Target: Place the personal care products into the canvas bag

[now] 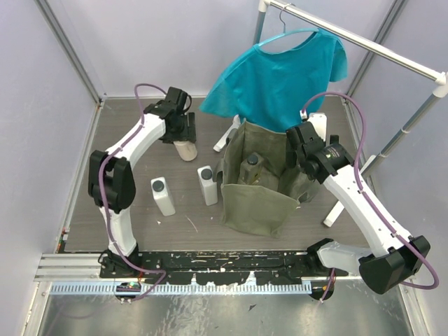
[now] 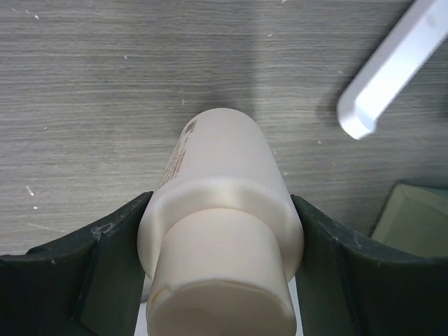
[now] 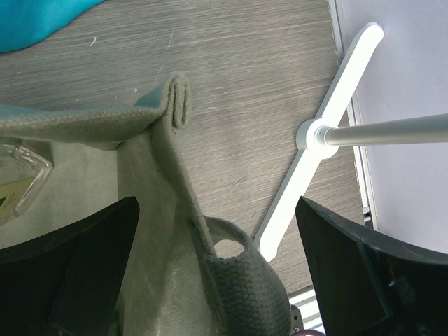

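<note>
Looking down from the top cam: left end effector [image 1: 183, 137] is clamped on a cream plastic bottle w/ cream cap [image 1: 186, 149] at the far side of the grey wood-grain worktop [image 1: 140, 224]. Nearer the arm bases than that end effector stands a white rectangular bottle w/ dark round cap [image 1: 162, 196]. A second white bottle [image 1: 207, 185] stands apart from it, just beside the boxy olive-green canvas bag [image 1: 255, 203]. A clear yellowish bottle w/ dark cap [image 1: 252, 168] sits inside the bag. Right end effector [image 1: 299, 154] is at the bag's right rim, gripping nothing. Beyond it, a teal shirt [image 1: 280, 77] hangs on the white clothes rack [image 1: 364, 42].

Left wrist cam: dark fingers [image 2: 105, 273] press the cream bottle's shoulder, one each side, cap toward cam. Can't tell if the bottle rests on the worktop or is lifted. White rack foot [image 2: 392, 70] lies ahead of the end effector, off to picture-right.

Right wrist cam: fingers [image 3: 77, 266] spread wide. Bag wall & handle loop [image 3: 238, 273] run between them, unpinched. The clear bottle's corner shows inside the bag, beyond the picture-left finger.
</note>
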Action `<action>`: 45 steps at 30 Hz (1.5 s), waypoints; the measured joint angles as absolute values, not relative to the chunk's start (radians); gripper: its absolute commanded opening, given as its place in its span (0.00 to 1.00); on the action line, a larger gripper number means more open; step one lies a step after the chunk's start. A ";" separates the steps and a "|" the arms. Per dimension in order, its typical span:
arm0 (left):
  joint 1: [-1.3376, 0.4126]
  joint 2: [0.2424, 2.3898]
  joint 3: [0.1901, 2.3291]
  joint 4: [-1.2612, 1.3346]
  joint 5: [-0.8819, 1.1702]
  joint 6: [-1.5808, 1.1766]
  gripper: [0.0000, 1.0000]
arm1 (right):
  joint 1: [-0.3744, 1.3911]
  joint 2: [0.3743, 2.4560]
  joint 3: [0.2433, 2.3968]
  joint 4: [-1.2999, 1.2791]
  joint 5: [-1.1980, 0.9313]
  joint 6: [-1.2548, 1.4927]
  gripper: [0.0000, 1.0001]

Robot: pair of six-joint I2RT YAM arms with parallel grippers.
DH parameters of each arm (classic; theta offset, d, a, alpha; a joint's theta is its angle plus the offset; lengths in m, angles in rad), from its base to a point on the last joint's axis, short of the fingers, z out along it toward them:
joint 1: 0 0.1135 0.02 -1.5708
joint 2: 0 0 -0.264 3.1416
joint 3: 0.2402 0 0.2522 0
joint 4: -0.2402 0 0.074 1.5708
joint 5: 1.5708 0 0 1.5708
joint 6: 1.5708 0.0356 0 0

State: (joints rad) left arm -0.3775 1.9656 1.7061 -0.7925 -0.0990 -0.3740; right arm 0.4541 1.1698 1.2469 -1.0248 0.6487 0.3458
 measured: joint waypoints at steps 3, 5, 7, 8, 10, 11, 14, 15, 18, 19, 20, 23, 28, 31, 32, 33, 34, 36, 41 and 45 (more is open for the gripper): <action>-0.399 1.885 1.697 -0.789 -0.103 -0.379 0.12 | 0.454 1.172 1.247 -1.024 0.644 0.342 1.00; -0.427 1.820 1.698 -0.783 -0.123 -0.379 0.11 | 0.454 1.174 1.247 -1.022 0.641 0.339 1.00; -0.467 1.760 1.710 -0.783 -0.147 -0.375 0.11 | 0.454 1.177 1.247 -1.019 0.635 0.337 1.00; -0.492 1.731 1.722 -0.783 -0.157 -0.372 0.10 | 0.454 1.178 1.247 -1.018 0.632 0.336 1.00; -0.539 1.685 1.763 -0.786 -0.159 -0.367 0.07 | 0.454 1.178 1.247 -1.018 0.625 0.335 1.00; -0.557 1.673 1.793 -0.792 -0.150 -0.363 0.06 | 0.454 1.178 1.247 -1.017 0.622 0.335 1.00; -0.605 1.664 1.909 -0.809 -0.136 -0.341 0.02 | 0.454 1.178 1.247 -1.017 0.616 0.332 1.00; -0.617 1.663 1.941 -0.815 -0.136 -0.330 0.00 | 0.454 1.178 1.247 -1.017 0.616 0.331 1.00; -0.660 1.645 2.011 -0.822 -0.136 -0.286 0.00 | 0.454 1.178 1.247 -1.018 0.616 0.324 1.00; -0.673 1.631 2.016 -0.821 -0.135 -0.271 0.00 | 0.454 1.178 1.247 -1.018 0.617 0.321 1.00; -0.685 1.614 2.016 -0.823 -0.128 -0.261 0.01 | 0.454 1.178 1.247 -1.018 0.618 0.319 1.00; -0.709 1.551 2.004 -0.826 -0.070 -0.235 0.03 | 0.454 1.178 1.247 -1.018 0.619 0.312 1.00; -0.713 1.464 2.000 -0.822 0.100 -0.207 0.03 | 0.454 1.185 1.251 -1.017 0.619 0.306 1.00; -0.715 1.433 2.000 -0.812 0.219 -0.204 0.01 | 0.454 1.198 1.259 -1.016 0.619 0.300 1.00; -0.720 1.428 1.999 -0.808 0.257 -0.204 0.00 | 0.454 1.201 1.260 -1.013 0.619 0.297 1.00; -0.728 1.425 1.995 -0.804 0.290 -0.204 0.00 | 0.454 1.204 1.261 -1.010 0.619 0.295 1.00; -0.735 1.425 1.990 -0.799 0.315 -0.204 0.00 | 0.454 1.205 1.263 -1.008 0.619 0.294 1.00; -0.754 1.428 1.974 -0.793 0.358 -0.203 0.00 | 0.454 1.207 1.267 -1.001 0.619 0.290 1.00; -0.808 1.480 1.954 -0.792 0.411 -0.192 0.00 | 0.454 1.207 1.272 -0.995 0.619 0.291 1.00; -0.842 1.548 1.950 -0.791 0.413 -0.172 0.00 | 0.454 1.206 1.272 -0.995 0.619 0.295 1.00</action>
